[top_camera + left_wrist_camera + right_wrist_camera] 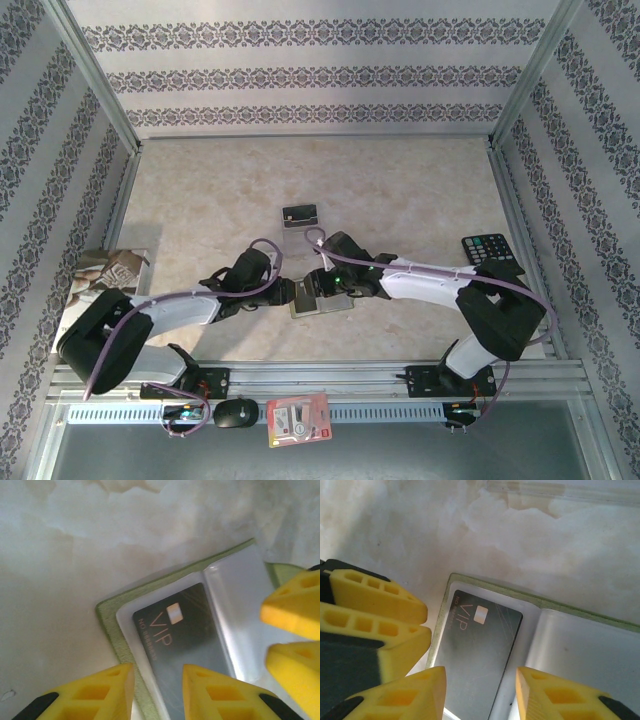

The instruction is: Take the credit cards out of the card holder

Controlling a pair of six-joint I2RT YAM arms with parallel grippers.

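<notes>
Holder (322,303): we see it unfolded flat on the surface (400,190), its green rim framing pale clear pockets, with both hands meeting over it.
VIP card (172,640): dark, with a small pale chip, tucked in the holder's pocket on the left hand's side.
Left hand (157,672): over the card side of the holder, its fingers a little apart. One tip is at the holder's green rim and the other is over the card. We see nothing gripped, and we cannot tell whether the tips touch.
Right hand (480,672): over the holder, its fingers set wider apart. The card shows in the gap between them, and nothing is gripped.
Black card (300,214): on the surface beyond the holder, apart from it.
Clear strip (555,486): a translucent edge beyond the holder. We cannot make out what it is.
Calculator (490,250): well right of the holder.
Book (110,272): well left of the holder.
Packet (298,420): red and white, nearer than the holder, on the rail by the arm bases.
</notes>
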